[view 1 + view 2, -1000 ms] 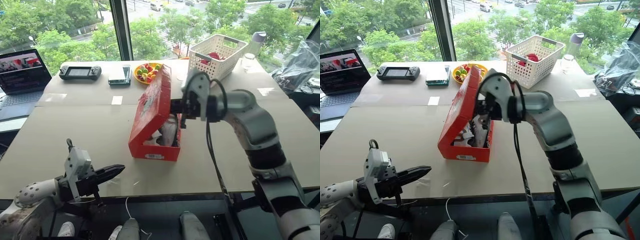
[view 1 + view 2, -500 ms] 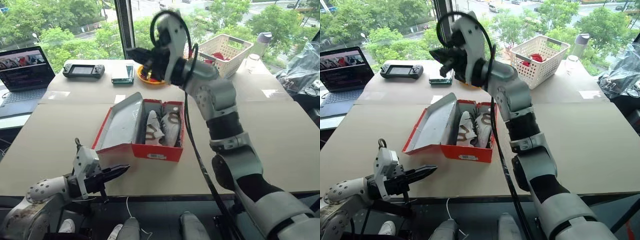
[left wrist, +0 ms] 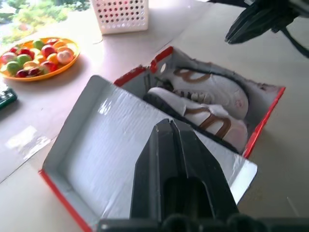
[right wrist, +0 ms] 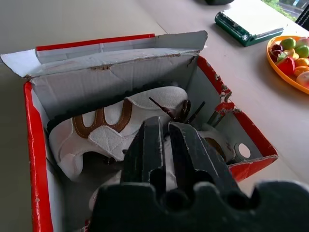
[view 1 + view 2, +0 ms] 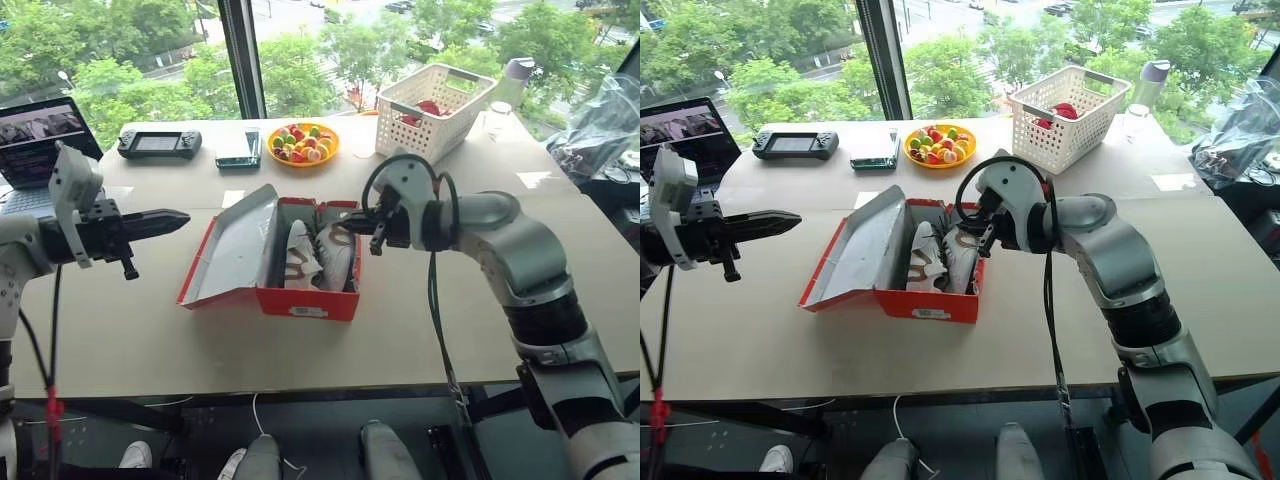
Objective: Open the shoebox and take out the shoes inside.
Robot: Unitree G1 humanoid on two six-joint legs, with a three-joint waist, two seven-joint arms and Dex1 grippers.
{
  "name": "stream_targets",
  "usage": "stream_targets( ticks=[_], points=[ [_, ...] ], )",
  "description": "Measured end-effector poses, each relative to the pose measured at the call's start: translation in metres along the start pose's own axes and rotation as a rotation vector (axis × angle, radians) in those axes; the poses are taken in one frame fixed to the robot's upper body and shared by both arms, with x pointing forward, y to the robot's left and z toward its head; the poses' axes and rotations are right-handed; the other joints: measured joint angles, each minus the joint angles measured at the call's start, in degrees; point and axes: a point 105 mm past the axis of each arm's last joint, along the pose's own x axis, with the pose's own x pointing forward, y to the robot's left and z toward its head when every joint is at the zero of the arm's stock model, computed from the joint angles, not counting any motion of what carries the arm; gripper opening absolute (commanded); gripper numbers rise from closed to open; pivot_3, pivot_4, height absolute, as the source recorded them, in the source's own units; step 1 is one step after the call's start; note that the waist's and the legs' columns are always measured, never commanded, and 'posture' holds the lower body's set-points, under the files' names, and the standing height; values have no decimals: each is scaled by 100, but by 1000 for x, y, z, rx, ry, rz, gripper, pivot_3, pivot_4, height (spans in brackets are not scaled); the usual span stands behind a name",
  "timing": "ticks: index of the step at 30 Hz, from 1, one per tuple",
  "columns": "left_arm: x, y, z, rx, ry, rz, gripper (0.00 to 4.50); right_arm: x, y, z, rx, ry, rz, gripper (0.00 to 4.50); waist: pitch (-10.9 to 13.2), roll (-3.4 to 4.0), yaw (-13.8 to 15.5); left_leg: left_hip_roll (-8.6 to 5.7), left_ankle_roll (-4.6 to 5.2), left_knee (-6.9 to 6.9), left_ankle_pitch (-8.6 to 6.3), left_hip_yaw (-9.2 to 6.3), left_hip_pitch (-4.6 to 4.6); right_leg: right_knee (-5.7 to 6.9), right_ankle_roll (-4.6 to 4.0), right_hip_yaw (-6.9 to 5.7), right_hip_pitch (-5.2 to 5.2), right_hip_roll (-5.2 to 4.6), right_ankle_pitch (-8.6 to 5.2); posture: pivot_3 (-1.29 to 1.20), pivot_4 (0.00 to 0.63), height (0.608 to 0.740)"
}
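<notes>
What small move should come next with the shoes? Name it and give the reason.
Probably lower the right end effector into the shoebox and widen it around the nearer shoe. The lid is already flung open, both shoes lie inside, and that end effector hovers just above them, fingers only slightly parted and holding nothing.

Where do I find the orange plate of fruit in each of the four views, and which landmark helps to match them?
Left eye view: plate of fruit behind the open shoebox.
Right eye view: plate behind the box, beside the white basket.
Left wrist view: plate at the upper left edge.
Right wrist view: plate's rim at the right edge.
Shared landmark: the shoebox.
</notes>
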Motion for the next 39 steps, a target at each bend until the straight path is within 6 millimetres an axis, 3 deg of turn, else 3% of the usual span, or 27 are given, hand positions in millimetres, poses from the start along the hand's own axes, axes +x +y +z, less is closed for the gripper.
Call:
stream_targets(
  ticks=[3, 8, 11, 15, 25, 31, 35, 39],
  points=[
    [9, 0, -23, -42, 48, -36, 0, 7, 3, -11, -1, 56, 19, 2764, 4, -6, -23, -1, 0, 2, 0, -4, -21, 10, -6, -1, -23, 0, -2, 0, 150, 724],
    [14, -4, -28, -26, 57, -70, 0, 17, 16, -24, -50, 136, 108, 4478, 11, -19, 1, -2, 0, 8, 0, -7, -43, 15, -20, -1, -45, -1, 7, 0, 150, 724],
    [13, -4, -29, -14, 64, -69, 0, 18, 17, -28, -106, 177, 124, 4478, 13, -21, 1, -2, 0, 9, 0, -7, -40, 19, -4, -1, -46, -1, -3, 0, 150, 724],
    [14, -5, -33, -21, 72, -68, 0, 29, -1, -39, -238, 281, 65, 4478, 14, -23, -3, -2, -9, 9, 9, -7, -36, 32, -4, 0, -48, 0, -3, 0, 150, 724],
    [16, -7, -44, -34, 71, -62, 0, 48, -12, -13, -313, 313, 74, 4478, 16, -25, -10, -2, -14, 8, 16, -11, -36, 40, -7, -1, -52, 1, -1, 0, 150, 724],
    [19, -8, -47, -43, 58, -59, 0, 63, -21, -40, -241, 389, 84, 4478, 16, -25, 3, -3, -16, 9, 17, -12, -38, 40, -23, -1, -52, 0, 9, 0, 150, 724],
    [24, -12, -49, -46, 46, -69, 0, 78, -23, -45, -256, 395, 88, 4478, 16, -26, -5, -2, -21, 8, 20, -12, -34, 42, -36, -1, -50, 1, 17, 0, 150, 724],
    [25, -15, -49, -38, 49, -69, 0, 80, -28, -54, -258, 416, 88, 4478, 15, -27, 17, -4, -22, 9, 21, -18, -19, 41, -41, -4, -28, 0, 20, 0, 150, 724]
  ],
)
